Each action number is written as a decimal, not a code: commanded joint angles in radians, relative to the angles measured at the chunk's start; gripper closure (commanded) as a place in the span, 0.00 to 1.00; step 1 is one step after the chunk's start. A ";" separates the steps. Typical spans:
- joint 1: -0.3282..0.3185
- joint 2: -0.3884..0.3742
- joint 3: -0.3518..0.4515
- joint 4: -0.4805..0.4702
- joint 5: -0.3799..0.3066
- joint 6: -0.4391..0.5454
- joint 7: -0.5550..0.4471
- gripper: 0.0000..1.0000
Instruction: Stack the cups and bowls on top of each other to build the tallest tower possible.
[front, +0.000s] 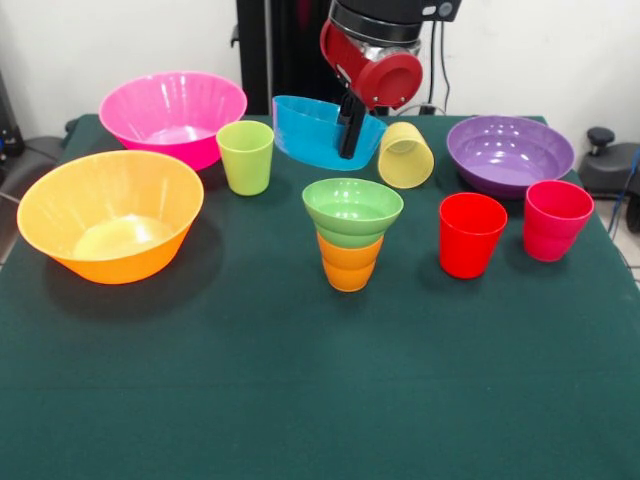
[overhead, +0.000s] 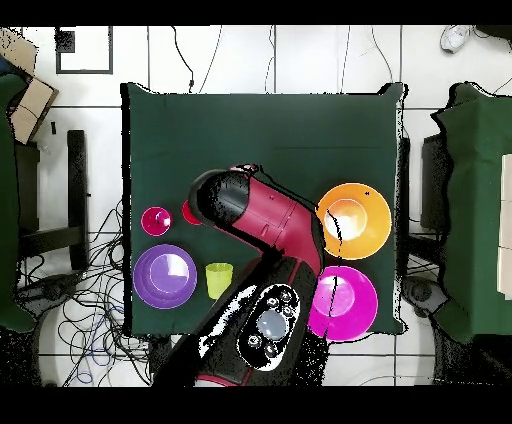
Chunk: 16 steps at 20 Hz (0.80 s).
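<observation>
Gripping the tilted small blue bowl (front: 318, 131) by its rim, my gripper (front: 351, 128) holds it high above the middle of the dark green tablecloth (front: 320, 390). Below, the small light green bowl (front: 352, 211) sits on the orange ribbed cup (front: 349, 264). White wall (front: 540, 50) behind; cables (overhead: 80, 320) litter the tiled floor (overhead: 300, 60).

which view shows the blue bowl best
The front view. There the blue bowl shows tilted above the green bowl on the orange cup, with the claw reaching down into it. In the overhead view the arm hides that bowl entirely.
</observation>
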<state>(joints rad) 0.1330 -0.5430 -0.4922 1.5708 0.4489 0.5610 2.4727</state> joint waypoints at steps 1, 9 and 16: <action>-0.013 0.055 0.118 -0.025 -0.050 -0.020 0.051 1.00; -0.012 0.059 0.119 -0.033 -0.046 -0.011 0.056 1.00; -0.010 0.070 0.113 -0.049 -0.047 -0.009 0.062 1.00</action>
<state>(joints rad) 0.1330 -0.5427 -0.4922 1.5707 0.4489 0.5610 2.4727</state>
